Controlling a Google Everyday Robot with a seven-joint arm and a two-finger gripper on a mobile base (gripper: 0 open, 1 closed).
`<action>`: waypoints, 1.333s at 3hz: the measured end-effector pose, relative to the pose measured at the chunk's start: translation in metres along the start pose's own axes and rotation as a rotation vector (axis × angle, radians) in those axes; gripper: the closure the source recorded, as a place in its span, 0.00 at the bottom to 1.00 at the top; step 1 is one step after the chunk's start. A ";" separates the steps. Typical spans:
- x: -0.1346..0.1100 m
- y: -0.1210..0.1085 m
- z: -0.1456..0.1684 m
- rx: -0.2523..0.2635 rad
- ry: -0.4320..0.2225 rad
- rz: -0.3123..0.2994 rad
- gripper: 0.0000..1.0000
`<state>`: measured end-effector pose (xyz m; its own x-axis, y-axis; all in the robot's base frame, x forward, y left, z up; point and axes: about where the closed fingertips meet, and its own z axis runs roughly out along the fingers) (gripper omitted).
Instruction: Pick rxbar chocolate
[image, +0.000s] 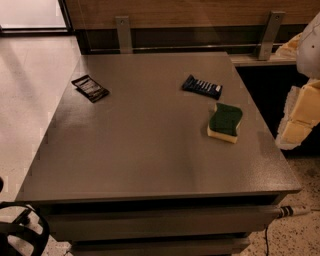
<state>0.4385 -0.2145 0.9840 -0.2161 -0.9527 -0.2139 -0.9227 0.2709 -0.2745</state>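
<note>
Black curved frame sits nearest, bottom left. On the grey surface the rxbar chocolate lies flat, far left, well apart from the blue bar and the sponge. The gripper hangs beyond the right edge; it is spread open.

The robot's white-and-cream jointed arm enters at the right edge of view and bends downward. Its pale blocky claw hangs at mid-height there, partly cut off.
</note>
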 end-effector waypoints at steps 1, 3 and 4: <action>0.000 0.000 0.000 0.000 0.000 0.000 0.00; -0.033 -0.040 -0.001 0.063 -0.108 0.055 0.00; -0.066 -0.063 0.004 0.116 -0.212 0.143 0.00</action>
<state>0.5124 -0.1681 1.0120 -0.2581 -0.8570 -0.4461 -0.8422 0.4258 -0.3308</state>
